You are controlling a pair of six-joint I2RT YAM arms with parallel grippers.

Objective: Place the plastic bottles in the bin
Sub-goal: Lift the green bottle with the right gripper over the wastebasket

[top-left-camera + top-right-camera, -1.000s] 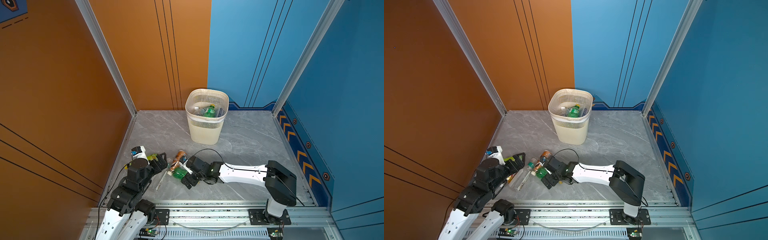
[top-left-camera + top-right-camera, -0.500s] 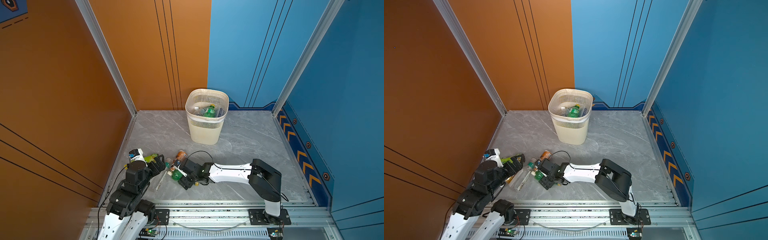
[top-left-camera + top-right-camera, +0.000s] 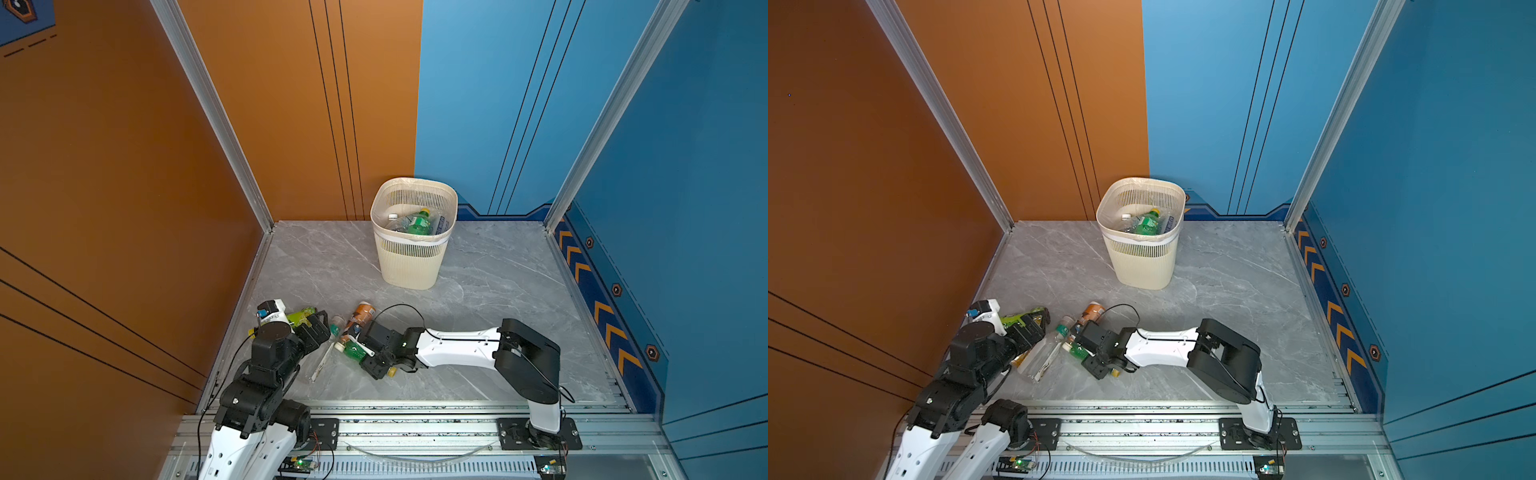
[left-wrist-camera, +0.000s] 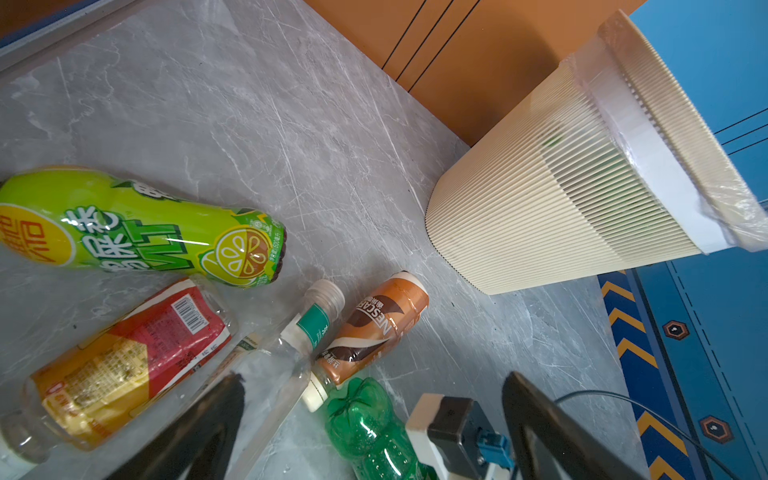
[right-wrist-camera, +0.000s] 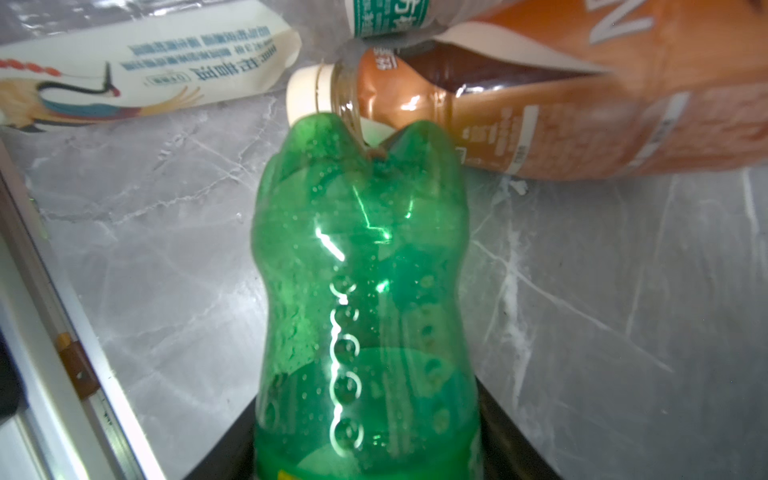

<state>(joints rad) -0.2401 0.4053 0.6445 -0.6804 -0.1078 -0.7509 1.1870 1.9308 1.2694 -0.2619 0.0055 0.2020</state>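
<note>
The right gripper pinches the green bottle on the floor, long axis running straight out of the jaws. The bin stands well apart. The left gripper gapes, empty.

The bin stands well behind the loose bottles, which lie front-left on the floor.

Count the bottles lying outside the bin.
5: yellow-green bottle and red-labelled bottle beside the left arm; clear bottle and brown bottle mid-floor, touching; green bottle in the right gripper. Arms may hide others.
</note>
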